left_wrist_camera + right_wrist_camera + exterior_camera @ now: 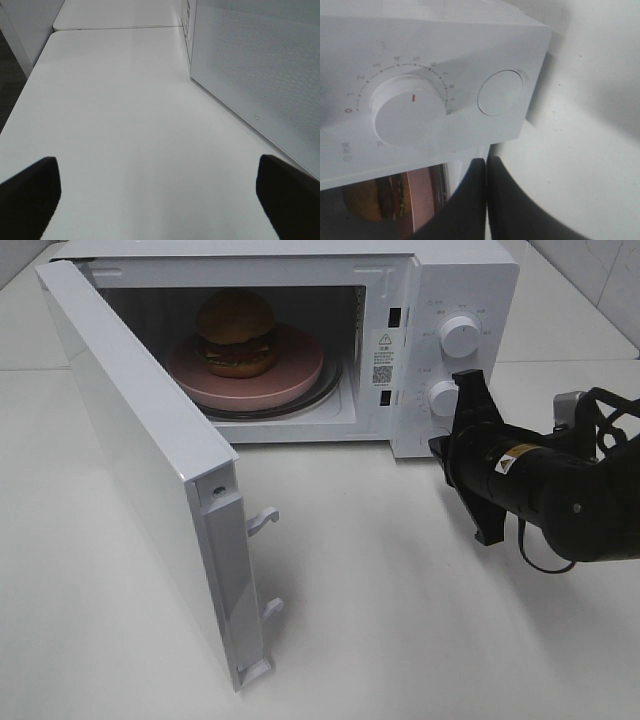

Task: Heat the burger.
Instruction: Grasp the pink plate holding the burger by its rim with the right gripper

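The high view alone shows the whole layout. At its left, the microwave's door (130,460) stands swung wide open over the white desk (400,620). In the upper middle, inside the microwave (470,280), the burger (237,333) sits upright on a pink plate (290,380). Right of the cavity are two white knobs (459,335), one above the other, and at the right edge is the black right arm (540,490).

Only the left wrist view shows the left jaws. Their dark fingertips (30,200) sit at opposite lower corners, spread wide and holding nothing. Bare desk lies between them, and a white dotted-mesh panel (260,75) stands at the right.

The right wrist view adds a numbered dial (409,117) and a round button (500,93). The right jaws' fingers (470,210) are pressed together and empty, just in front of the control panel. The burger lies well apart from both jaws, inside the cavity.
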Motion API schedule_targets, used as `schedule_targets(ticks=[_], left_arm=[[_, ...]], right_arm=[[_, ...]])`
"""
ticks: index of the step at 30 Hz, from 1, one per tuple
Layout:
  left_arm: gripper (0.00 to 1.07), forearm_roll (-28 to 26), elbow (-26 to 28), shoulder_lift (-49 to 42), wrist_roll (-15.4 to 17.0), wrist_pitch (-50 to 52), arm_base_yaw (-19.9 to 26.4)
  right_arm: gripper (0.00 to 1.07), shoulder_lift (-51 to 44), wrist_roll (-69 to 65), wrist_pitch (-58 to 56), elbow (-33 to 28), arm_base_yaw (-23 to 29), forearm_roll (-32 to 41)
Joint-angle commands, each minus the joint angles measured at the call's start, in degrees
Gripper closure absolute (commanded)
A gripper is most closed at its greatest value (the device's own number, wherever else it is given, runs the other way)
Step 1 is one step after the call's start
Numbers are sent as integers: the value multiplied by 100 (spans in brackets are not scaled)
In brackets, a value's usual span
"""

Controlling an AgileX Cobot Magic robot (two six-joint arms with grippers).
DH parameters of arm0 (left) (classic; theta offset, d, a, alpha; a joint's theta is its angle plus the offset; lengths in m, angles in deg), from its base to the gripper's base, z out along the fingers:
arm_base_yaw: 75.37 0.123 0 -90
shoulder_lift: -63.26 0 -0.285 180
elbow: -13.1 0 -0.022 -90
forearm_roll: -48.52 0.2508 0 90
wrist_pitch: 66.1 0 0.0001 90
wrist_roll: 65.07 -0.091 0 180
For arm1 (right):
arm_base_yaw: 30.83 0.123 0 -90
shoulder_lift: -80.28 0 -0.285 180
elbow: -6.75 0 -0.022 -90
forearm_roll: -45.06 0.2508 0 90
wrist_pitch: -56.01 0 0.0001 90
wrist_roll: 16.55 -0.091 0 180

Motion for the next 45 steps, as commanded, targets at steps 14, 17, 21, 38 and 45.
schedule_targets(ticks=[14,17,21,38,45], left_arm=[[6,6,-17,-115,17,34,11],[6,6,-17,-115,17,34,11],[6,6,-17,-115,17,34,11],[6,6,-17,-115,17,34,11],[6,6,-17,-115,17,34,11]], right_arm=[[107,-1478,951,-1564,-476,0,-218],[107,-1736,1398,-2023,-476,0,-218],[107,-2143,2131,-2842,-476,0,-218],[107,-2905,4521,-4612,-470,0,-212],[107,-3077,5380,-5237,-447,0,-212]])
